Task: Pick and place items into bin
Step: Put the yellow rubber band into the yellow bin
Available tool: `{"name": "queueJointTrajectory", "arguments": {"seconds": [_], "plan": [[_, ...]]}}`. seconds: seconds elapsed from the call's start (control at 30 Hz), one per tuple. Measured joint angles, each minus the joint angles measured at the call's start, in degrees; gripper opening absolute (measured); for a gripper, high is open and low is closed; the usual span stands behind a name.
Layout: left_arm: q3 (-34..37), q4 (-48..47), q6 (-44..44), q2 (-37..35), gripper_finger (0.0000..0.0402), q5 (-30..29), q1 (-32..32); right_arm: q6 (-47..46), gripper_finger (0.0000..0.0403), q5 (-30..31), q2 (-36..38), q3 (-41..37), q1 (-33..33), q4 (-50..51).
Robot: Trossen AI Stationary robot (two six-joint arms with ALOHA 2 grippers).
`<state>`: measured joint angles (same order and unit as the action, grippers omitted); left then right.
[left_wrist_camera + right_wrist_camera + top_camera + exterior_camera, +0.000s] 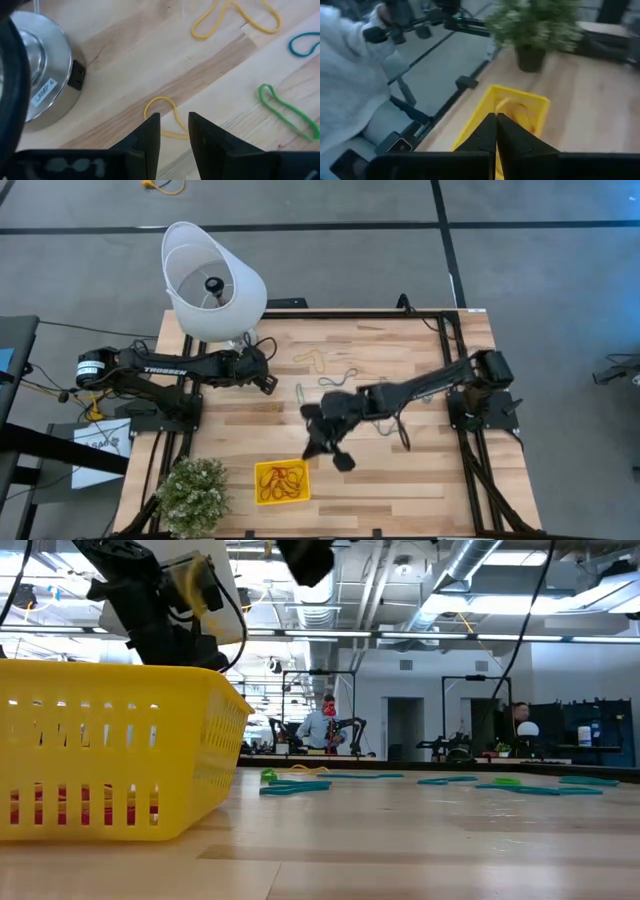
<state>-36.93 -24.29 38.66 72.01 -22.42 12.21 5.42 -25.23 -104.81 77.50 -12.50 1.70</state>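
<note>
The yellow bin (282,482) sits near the table's near edge and holds red, orange and yellow bands (280,478). It also fills the left of the low view (100,760). Loose green, teal and yellow bands (335,378) lie scattered mid-table. My right gripper (330,452) hangs raised just beyond the bin's far right corner, its fingers (496,127) shut and pointing at the bin (512,112); they hold a yellow band at their tips. My left gripper (174,125) is narrowly open beside the lamp (268,380), its fingers on either side of a yellow band (162,107) on the wood.
A white lampshade (212,280) leans over the table's far left corner, with its metal base (40,75) close to my left gripper. A potted plant (192,492) stands left of the bin. More green and teal bands (295,783) lie across the table's middle.
</note>
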Motion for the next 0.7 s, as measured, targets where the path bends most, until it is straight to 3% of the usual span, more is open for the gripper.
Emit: {"name": "queueJointTrajectory", "arguments": {"seconds": [0.27,0.47,0.7], "plan": [[0.0,1.81,-1.05,0.0,0.0091,-0.02,-0.02,-1.76,0.0,0.91,-8.56,1.26,-4.68,-11.2],[0.0,1.94,-0.2,0.0,0.0091,0.25,-0.02,-1.94,0.0,11.63,-15.64,3.94,-4.19,-11.22],[0.0,1.85,-0.47,0.0,0.0091,0.53,-0.02,-6.28,0.0,8.18,-18.34,5.63,-3.05,-10.28]]}}
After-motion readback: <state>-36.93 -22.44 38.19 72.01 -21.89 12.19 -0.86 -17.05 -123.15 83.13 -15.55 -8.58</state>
